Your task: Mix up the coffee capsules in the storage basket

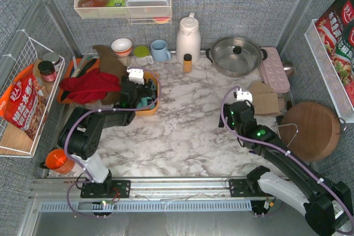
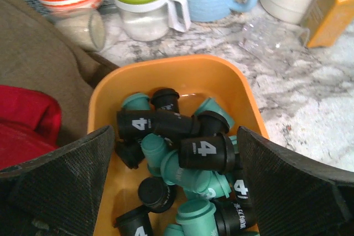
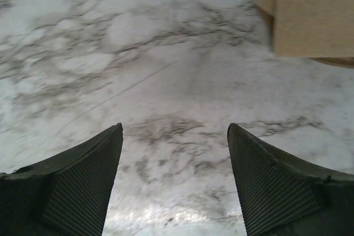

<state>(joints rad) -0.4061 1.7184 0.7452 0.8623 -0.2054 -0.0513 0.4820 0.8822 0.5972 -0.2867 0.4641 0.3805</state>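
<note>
Marble table top (image 1: 182, 131) was seen beyond the left gripper (image 2: 174, 134), whose jaws were spread wide and empty just above the coffee capsules (image 2: 204, 153), heaped crosswise in the storage basket (image 2: 182, 67). The right gripper (image 3: 174, 131), also spread and empty, was found well apart over bare marble, so the left arm was judged nearer. A brown cloth (image 2: 33, 53) was laid against the basket's left rim.

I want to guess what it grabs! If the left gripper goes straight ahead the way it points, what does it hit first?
The left gripper would probably meet the capsules in the basket first, likely the black capsule on top between its open fingers. Depth is hard to judge.
</note>
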